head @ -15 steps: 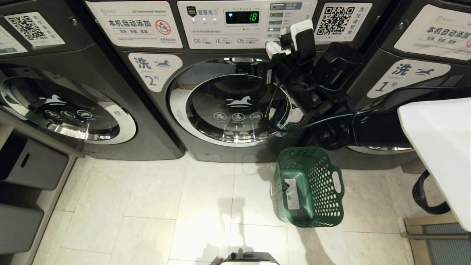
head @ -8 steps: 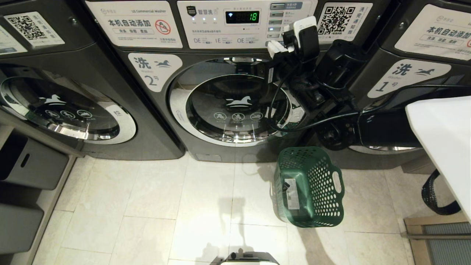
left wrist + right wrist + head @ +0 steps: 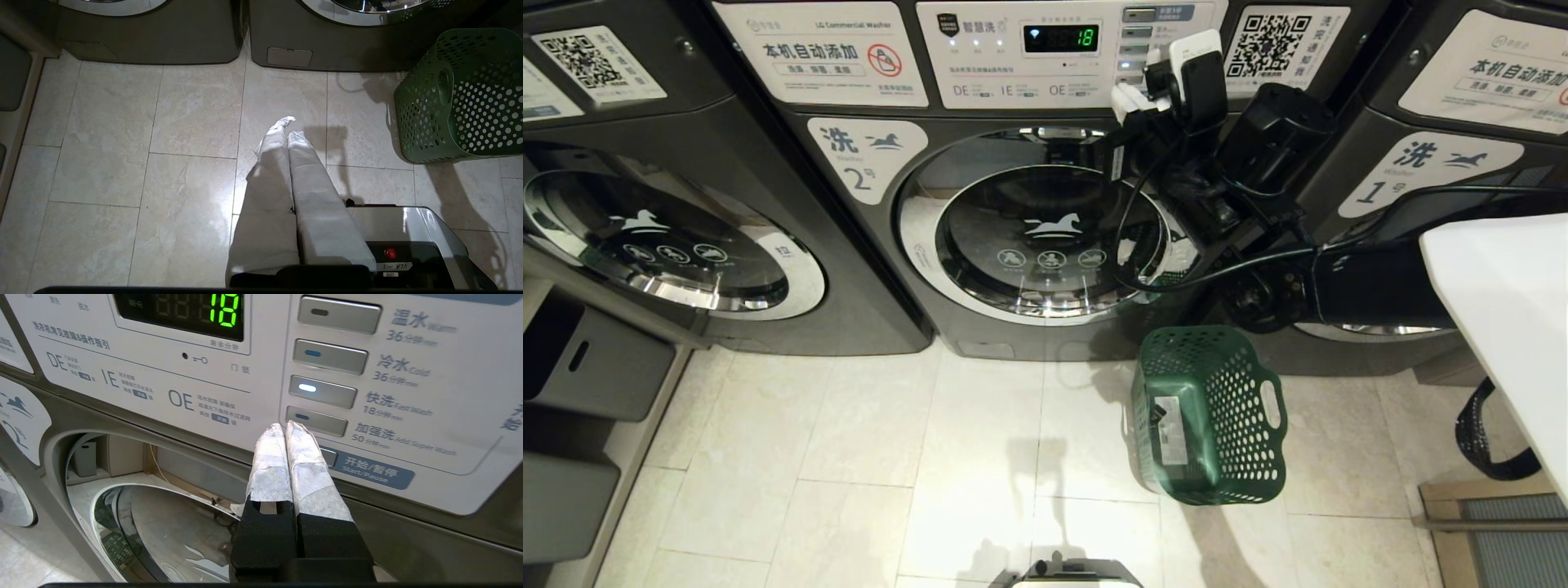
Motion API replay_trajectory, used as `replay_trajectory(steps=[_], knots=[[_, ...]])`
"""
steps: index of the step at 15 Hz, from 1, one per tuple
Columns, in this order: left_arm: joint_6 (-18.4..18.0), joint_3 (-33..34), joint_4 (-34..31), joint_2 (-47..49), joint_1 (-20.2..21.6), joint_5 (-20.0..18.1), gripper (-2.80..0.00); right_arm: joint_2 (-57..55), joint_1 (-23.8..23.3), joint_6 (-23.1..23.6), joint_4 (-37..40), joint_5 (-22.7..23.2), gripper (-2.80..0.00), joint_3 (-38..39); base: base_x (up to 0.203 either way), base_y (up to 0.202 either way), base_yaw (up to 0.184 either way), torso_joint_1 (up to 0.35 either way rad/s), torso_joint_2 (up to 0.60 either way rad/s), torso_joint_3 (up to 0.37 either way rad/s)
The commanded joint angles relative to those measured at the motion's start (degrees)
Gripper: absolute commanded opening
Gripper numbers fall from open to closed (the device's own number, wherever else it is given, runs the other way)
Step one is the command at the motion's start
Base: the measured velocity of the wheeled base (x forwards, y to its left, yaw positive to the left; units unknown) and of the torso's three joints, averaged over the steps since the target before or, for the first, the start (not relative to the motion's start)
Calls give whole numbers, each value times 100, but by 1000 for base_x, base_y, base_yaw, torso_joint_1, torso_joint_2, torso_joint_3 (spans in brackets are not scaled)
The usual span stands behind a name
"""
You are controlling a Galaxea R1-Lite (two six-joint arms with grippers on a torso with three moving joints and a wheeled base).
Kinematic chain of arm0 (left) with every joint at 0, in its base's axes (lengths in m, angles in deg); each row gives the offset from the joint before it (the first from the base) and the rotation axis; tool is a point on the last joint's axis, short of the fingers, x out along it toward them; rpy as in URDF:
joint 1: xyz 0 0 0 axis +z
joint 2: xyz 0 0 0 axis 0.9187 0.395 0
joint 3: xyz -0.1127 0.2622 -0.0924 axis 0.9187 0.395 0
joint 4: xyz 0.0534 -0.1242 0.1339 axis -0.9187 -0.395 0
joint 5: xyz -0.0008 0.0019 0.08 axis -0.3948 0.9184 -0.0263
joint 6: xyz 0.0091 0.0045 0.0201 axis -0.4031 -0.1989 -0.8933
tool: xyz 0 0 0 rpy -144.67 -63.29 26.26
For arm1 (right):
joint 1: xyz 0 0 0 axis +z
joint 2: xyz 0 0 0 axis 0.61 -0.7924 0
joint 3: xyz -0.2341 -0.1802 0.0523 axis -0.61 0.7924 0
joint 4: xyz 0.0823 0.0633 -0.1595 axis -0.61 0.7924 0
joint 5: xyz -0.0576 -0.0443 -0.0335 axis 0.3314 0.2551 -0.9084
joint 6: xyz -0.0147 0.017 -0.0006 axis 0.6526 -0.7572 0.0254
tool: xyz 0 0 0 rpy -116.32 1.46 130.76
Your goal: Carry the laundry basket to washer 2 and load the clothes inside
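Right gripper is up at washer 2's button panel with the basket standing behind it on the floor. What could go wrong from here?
The shut right gripper hovers between the add-super-wash button and Start/Pause; a small drift could press the wrong one. The laundry basket stands upright on the floor close beside the arm, so a lowering arm or a base move might knock it. Washer 2 has its door shut; clothes inside cannot be confirmed.

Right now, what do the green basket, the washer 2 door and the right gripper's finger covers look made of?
The laundry basket: moulded plastic, matte dark green; round perforations and slot handles suggest it.
Door of washer 2: dark glass, glossy, in a chrome-look rim; both reflect the room. The rim may be metal or plated plastic.
Right gripper fingers: wrapped in whitish tape or cloth, wrinkled, over black bodies, probably plastic.
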Motion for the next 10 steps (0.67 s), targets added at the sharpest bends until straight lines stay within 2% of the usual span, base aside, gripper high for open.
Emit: replay_trajectory(steps=[1, 10], knots=[[5, 0, -3, -10, 1, 1, -280, -122, 4, 11, -32, -4, -280, -65, 0, 0, 0, 0, 0, 0], [-3, 0, -3, -10, 1, 1, -280, -199, -73, 55, -40, -36, -280, -151, 0, 0, 0, 0, 0, 0]])
